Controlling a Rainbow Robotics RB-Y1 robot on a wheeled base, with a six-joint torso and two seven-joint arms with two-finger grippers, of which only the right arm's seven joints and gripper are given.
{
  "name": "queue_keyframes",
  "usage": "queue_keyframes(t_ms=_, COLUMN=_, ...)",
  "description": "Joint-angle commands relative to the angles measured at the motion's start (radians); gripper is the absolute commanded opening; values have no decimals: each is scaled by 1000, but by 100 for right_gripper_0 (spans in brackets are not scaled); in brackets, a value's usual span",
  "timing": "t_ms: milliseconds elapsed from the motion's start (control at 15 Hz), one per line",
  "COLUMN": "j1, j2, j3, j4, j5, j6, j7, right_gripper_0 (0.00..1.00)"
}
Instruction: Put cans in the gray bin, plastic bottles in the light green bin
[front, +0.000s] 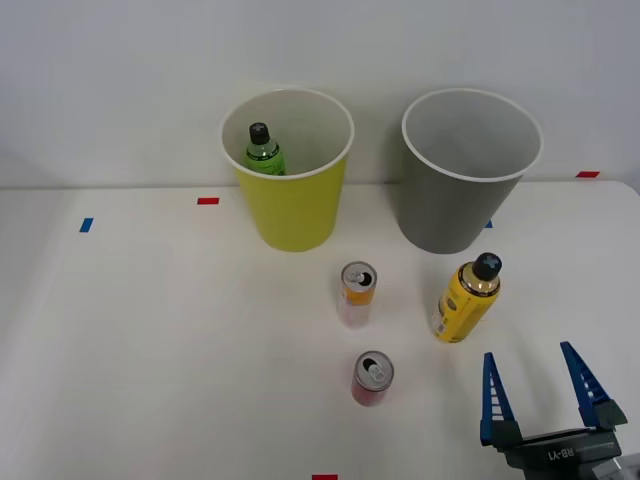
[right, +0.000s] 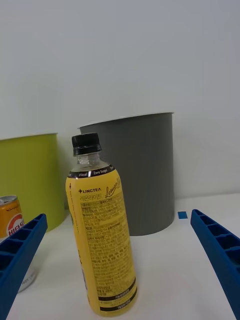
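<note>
My right hand (front: 545, 392) hovers low over the near right corner of the white surface (front: 150, 350), its 2 blue ribbed fingers (front: 492, 398) spread wide with nothing between them. In the wrist view the same fingers (right: 20, 250) stand apart at either side, and the yellow-labelled bottle (right: 102, 235) stands upright in the gap ahead of them, untouched.

Seen from the front, that yellow bottle (front: 466, 299) with its black cap stands on the surface just in front of the gray bin (front: 465, 175), a little beyond my hand and toward the right edge. The gray bin sits at the far edge of the surface, right of centre, its pale inside showing. Beside it to the left, also along the far edge, stands the light green bin (front: 290, 170); the 2 bins are near each other but apart. The green bottle (front: 263, 150) is already inside the light green bin, upright against the left part of its wall, black cap up.

The 2 cans stand upright in the middle of the surface. The orange-and-pale can (front: 357, 293) is in front of the gap between the bins, left of the yellow bottle; the wrist view catches its edge (right: 11, 220) beside my finger. The shorter red can (front: 372, 378) stands nearer to me, just past the orange one toward the near edge.

Small red and blue tape marks (front: 208, 201) dot the surface.
</note>
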Motion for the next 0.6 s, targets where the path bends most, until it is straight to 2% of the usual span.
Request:
queue_keyframes(t_ms=67, j1=-46, j2=-38, j3=56, j4=0, j5=-76, j6=31, j7=25, right_gripper_0=100)
queue_keyframes(t_ms=333, j1=-94, j2=-98, j3=70, j4=-8, j5=-116, j6=85, j7=49, right_gripper_0=100)
queue_keyframes(t_ms=467, j1=-112, j2=-103, j3=84, j4=-8, j5=-116, j6=123, j7=66, right_gripper_0=100)
queue_keyframes(t_ms=600, j1=-132, j2=-103, j3=119, j4=-8, j5=-133, j6=157, j7=164, right_gripper_0=100)
